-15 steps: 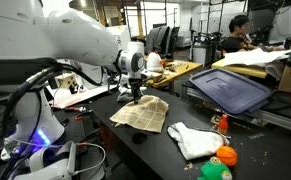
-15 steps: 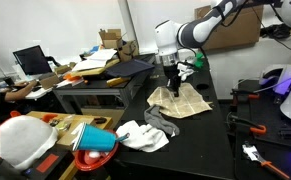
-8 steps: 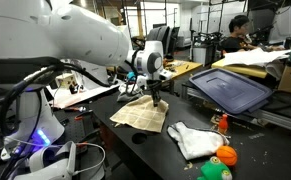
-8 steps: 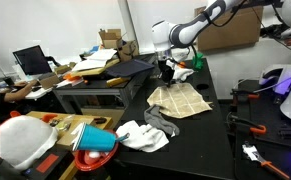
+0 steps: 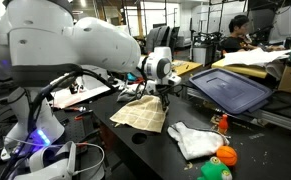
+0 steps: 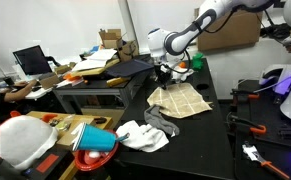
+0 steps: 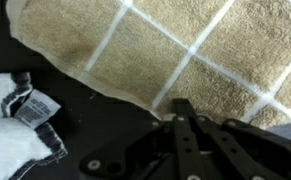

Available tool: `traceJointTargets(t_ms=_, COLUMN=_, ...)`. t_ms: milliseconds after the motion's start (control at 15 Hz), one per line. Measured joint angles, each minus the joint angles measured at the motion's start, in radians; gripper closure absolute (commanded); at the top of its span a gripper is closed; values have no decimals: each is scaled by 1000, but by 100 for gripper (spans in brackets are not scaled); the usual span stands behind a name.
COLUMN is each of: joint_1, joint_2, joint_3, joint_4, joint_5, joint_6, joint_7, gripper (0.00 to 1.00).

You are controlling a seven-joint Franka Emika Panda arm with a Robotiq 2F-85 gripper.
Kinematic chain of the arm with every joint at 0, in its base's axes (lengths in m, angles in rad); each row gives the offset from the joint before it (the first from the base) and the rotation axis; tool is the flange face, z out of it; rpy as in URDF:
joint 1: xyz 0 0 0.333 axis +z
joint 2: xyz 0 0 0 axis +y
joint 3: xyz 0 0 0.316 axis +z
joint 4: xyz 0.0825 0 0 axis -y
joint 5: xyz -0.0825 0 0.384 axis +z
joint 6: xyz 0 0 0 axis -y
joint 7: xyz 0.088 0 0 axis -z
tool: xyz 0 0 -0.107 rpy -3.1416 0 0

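Between my fingertips I see nothing: in the wrist view my gripper [image 7: 182, 115] has its jaws drawn together into one narrow dark bar, clenched on empty air. Directly under that bar runs the hemmed edge of the tan checked towel [image 7: 185, 40], whose white grid lines spread away across the upper part of the view.

A second ago I was hanging over the middle of the towel. Since then I have slid sideways across it, and in an exterior view my gripper [image 5: 166, 103] now stands above the towel's [image 5: 140, 113] border on the side nearer the big dark tray [image 5: 230, 90]. From the opposite side my gripper [image 6: 166, 76] shows over the far edge of the towel [image 6: 181, 100]. The cloth itself lies in the same spread shape as before, so I judge that I have only travelled over it and have not carried it along. It is free of me, just below and slightly inward from my fingertips. I cannot tell how much air is left between us.

Further out, a crumpled white cloth [image 7: 15, 120] with a dark-trimmed label lies on the black table [image 6: 200, 140], apart from the towel's corner. It shows in both exterior views [image 5: 193, 140] [image 6: 140, 135], on the towel's near side in one and beyond its far side in the other.
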Motion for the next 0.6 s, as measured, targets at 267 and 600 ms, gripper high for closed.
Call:
traceJointTargets(t_ms=267, joint_1=37, joint_2=-34, joint_3=-24, joint_4=41, joint_5=-34, joint_6=0, joint_7=1, gripper=100)
traceJointTargets(t_ms=600, joint_1=61, joint_2=-51, joint_3=-28, joint_4=106, joint_5=-98, joint_6=0, joint_7=19, gripper=100)
